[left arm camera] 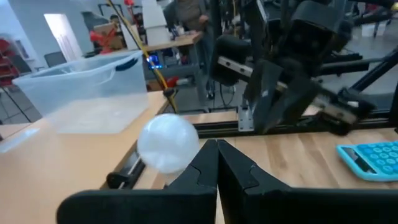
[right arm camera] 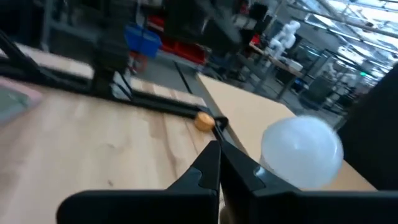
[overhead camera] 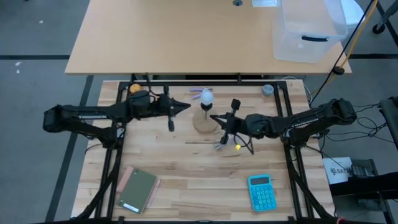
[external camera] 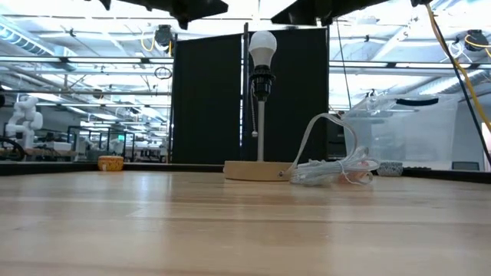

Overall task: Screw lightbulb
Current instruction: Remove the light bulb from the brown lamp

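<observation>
Crowning slim black socket, frosted round lightbulb (external camera: 263,47), wooden disc base (external camera: 256,170)

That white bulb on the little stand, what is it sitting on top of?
The lightbulb tops a black socket on a thin upright rod rising from a round wooden base. Its screw end is hidden inside the socket.

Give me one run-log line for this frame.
bulb: seated atop lamp | left hand: shut, empty, beside bulb | right hand: shut, empty, beside bulb
</observation>
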Available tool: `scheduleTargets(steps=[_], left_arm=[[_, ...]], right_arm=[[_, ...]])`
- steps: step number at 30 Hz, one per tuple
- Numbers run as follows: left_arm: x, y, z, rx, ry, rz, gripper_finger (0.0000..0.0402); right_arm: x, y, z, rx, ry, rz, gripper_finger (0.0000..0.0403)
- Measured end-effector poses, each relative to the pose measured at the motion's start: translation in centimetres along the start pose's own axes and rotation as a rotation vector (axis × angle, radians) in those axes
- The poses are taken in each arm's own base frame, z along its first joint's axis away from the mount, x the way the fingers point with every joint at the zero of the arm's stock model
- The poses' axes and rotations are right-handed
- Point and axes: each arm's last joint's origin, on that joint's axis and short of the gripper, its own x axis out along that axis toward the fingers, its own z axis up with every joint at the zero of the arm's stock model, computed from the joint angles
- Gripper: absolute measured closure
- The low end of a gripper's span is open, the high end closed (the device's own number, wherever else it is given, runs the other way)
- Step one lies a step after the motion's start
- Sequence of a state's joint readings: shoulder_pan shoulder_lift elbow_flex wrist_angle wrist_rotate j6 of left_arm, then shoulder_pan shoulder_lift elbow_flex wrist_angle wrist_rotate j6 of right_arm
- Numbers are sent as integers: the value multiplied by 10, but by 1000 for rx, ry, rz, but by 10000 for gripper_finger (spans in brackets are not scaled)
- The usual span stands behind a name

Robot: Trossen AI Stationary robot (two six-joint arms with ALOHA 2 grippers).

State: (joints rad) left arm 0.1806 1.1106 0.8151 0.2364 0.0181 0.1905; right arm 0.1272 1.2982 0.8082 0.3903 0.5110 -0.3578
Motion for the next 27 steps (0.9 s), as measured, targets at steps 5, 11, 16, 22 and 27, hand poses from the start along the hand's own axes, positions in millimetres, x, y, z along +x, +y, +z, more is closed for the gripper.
scheduleTargets(steps=[5,11,16,22,27], left_arm=[[-33,-3,-10,-21,-53,12,401],[-69,-7,-33,-27,-136,51,401],[-84,-9,-51,-28,-169,104,401],[-89,-12,-66,-43,-142,101,402],[-86,-14,-71,-54,-134,67,401]], right_arm=[[-18,-10,1,35,-41,18,403],[-50,-23,-12,81,-140,20,403],[-76,-30,-35,126,-197,2,403],[-97,-32,-61,169,-226,39,403],[-103,-33,-73,204,-238,67,403]])
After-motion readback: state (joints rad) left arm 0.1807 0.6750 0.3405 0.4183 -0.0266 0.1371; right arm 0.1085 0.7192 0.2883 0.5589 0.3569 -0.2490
